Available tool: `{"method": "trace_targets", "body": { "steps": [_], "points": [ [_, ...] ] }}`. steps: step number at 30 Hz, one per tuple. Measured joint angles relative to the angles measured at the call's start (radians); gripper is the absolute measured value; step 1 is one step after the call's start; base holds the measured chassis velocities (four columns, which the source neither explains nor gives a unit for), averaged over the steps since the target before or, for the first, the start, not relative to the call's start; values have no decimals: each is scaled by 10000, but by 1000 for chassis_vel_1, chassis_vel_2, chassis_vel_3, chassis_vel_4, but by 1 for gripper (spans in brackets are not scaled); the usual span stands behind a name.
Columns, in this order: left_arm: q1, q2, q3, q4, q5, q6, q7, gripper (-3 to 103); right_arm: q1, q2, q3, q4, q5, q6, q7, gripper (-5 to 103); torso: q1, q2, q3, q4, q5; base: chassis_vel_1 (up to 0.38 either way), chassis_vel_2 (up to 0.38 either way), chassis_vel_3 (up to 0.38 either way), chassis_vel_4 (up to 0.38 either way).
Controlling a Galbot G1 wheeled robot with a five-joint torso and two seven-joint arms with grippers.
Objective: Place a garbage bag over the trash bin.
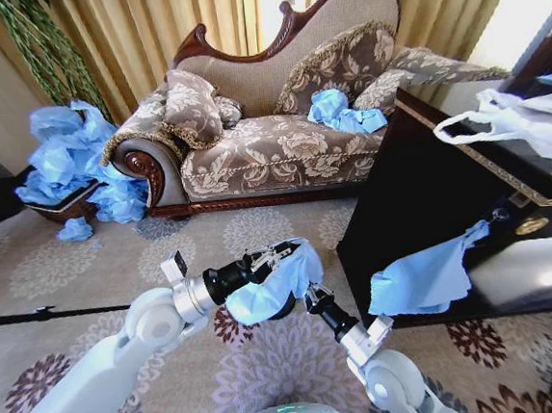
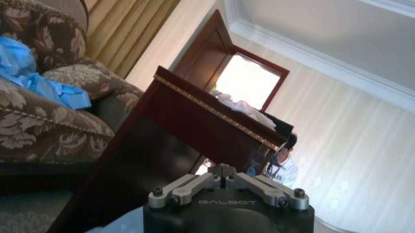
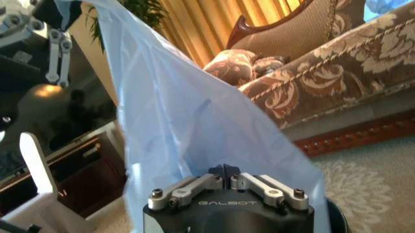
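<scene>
A light blue garbage bag [image 1: 269,292] hangs stretched between my two grippers over the carpet in front of me. My left gripper [image 1: 273,257] is shut on the bag's upper edge. My right gripper [image 1: 310,296] is shut on its lower edge, where the film [image 3: 194,121] rises from between the closed fingers [image 3: 214,180]. The trash bin [image 1: 286,310] shows only as a dark sliver under the bag, mostly hidden. In the left wrist view my left gripper [image 2: 222,171] has its fingers together.
A dark glossy cabinet [image 1: 419,184] stands close on the right, with another blue bag [image 1: 422,276] hanging from it and a white handled bag [image 1: 520,117] on top. A sofa [image 1: 271,149] sits behind with blue bags [image 1: 343,114]. More blue bags [image 1: 74,161] pile at the left.
</scene>
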Motion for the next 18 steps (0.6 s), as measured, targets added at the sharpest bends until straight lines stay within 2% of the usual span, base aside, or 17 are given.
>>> {"method": "trace_targets", "body": {
  "steps": [16, 18],
  "points": [
    [563, 114, -570, -379, -29, -137, -5, 0, -220, -22, 671, -359, -733, 473, 338, 1, 0, 1, -1, 1, 1, 0, 0, 0, 0],
    [528, 19, -561, -292, -29, -145, -31, 0, -256, 40, 770, -335, -780, 526, 488, 12, 0, 2, -1, 1, 1, 0, 0, 0, 0]
  ]
}}
